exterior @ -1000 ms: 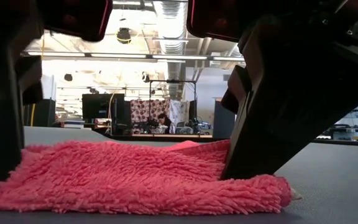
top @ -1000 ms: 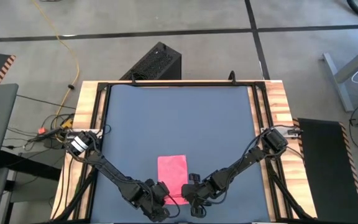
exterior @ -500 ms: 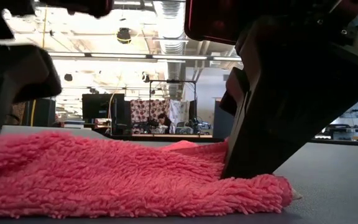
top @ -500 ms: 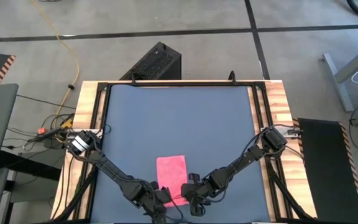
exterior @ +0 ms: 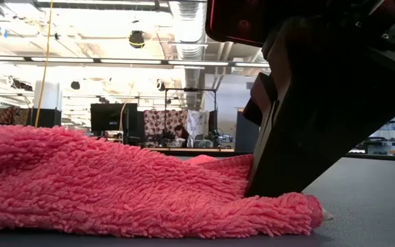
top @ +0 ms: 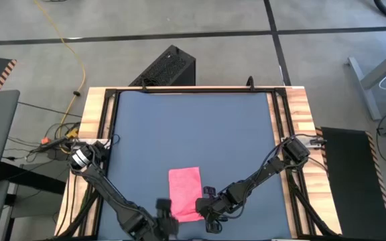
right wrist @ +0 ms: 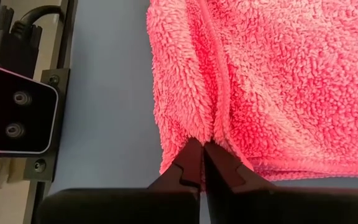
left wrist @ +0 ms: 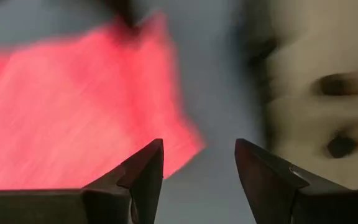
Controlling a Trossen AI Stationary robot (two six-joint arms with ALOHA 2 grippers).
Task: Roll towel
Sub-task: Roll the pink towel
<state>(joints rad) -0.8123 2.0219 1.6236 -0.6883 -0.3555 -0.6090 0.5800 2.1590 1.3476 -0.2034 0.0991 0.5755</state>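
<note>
Down at the table's [top: 193, 120] seven o'clock edge, the left hand [top: 163, 215] sits spread, just clear of the towel [top: 185, 193]. At six o'clock the towel lies flat; the right hand [top: 203, 209] pinches its near edge.

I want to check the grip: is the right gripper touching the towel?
Touching. In the right wrist view, the right gripper is shut, pinching the edge of the towel. The low view also shows it pressed on the cloth.
</note>
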